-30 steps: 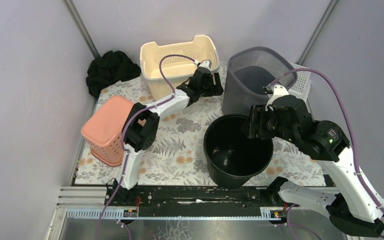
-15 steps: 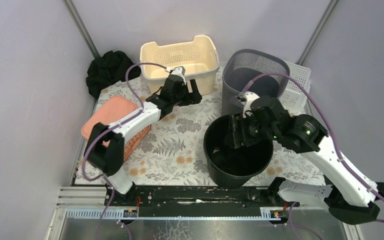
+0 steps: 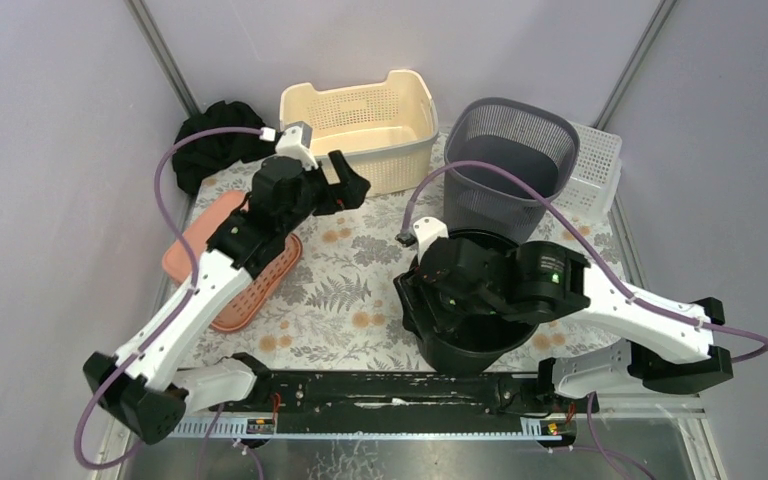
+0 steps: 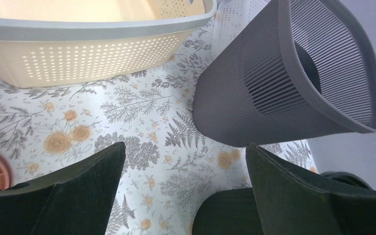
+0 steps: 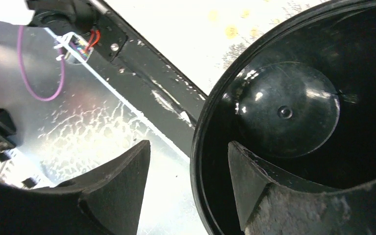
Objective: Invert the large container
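Standing upright at the near edge of the flowered tablecloth [image 3: 350, 290], the large round black plastic bucket [image 3: 463, 357] is not yet tipped. The right gripper [image 5: 188, 152] straddles its rim, spread wide, apparently not touching. The grasp is the step in hand: next it must pinch, lift and roll. The left gripper [image 4: 185, 152] hovers wide, empty.
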Motion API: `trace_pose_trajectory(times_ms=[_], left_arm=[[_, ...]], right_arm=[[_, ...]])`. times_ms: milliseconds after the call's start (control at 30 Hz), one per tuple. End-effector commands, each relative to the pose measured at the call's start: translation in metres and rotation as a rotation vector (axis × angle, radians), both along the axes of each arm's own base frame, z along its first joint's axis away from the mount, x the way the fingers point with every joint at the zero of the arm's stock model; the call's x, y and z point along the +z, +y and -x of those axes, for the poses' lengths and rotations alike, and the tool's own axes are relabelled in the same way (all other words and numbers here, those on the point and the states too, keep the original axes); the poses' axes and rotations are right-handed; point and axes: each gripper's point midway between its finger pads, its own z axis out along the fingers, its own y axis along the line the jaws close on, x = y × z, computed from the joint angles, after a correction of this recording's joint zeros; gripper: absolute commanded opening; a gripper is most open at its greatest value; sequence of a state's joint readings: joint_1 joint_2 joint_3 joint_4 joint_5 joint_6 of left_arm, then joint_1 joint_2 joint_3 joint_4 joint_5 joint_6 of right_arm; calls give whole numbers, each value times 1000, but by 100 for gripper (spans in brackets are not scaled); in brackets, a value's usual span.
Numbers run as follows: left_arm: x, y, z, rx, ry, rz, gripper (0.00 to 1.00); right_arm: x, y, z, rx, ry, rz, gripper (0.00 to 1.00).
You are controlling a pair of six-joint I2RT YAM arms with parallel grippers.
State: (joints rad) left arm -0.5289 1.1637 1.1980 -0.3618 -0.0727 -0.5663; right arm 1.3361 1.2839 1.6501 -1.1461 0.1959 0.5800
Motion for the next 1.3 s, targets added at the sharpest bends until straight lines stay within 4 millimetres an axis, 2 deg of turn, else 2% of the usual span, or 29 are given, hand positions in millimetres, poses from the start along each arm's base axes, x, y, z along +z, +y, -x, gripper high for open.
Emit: trace_pose_trajectory(times_ms=[0, 100, 267, 367, 467, 500, 533, 600, 667, 767, 867, 1000, 1033, 1133, 1267], left_arm=[[-10, 25, 26, 37, 46, -51, 100], [-4, 37, 41, 52, 42, -49, 100], [0, 51, 62, 66, 35, -38, 100], [-2, 56, 70, 70, 37, -38, 100], [-1, 58, 74, 71, 34, -36, 100], [-1, 58, 75, 70, 33, -37, 100], [-2, 59, 75, 71, 36, -40, 100], [-4, 59, 76, 70, 40, -45, 100], [-3, 60, 77, 72, 38, -44, 100], [7, 62, 79, 72, 20, -35, 100], [17, 65, 82, 80, 3, -31, 100], [29, 72, 86, 100, -23, -21, 100], [31, 74, 86, 108, -27, -21, 100], [37, 79, 88, 124, -40, -19, 100], [37, 81, 89, 136, -40, -21, 100]], right_arm=[[-8, -8, -13, -127, -55, 115, 66], [-29, -17, -18, -181, -75, 263, 62], [-56, -19, -17, -204, -66, 365, 53], [-66, -18, -17, -209, -61, 395, 37], [-68, -14, -18, -205, -59, 407, 8], [-67, -12, -18, -203, -62, 404, 1], [-65, -9, -19, -199, -64, 400, 0], [-55, 0, -21, -188, -70, 366, 0], [-36, 11, -23, -178, -83, 308, 0], [12, 29, -32, -176, -115, 146, 0], [51, 36, -44, -185, -115, -25, 0], [94, 32, -64, -194, -84, -318, 0], [101, 28, -74, -208, -76, -386, 0], [119, 14, -88, -213, -57, -581, 0], [122, 5, -98, -192, 10, -779, 0]])
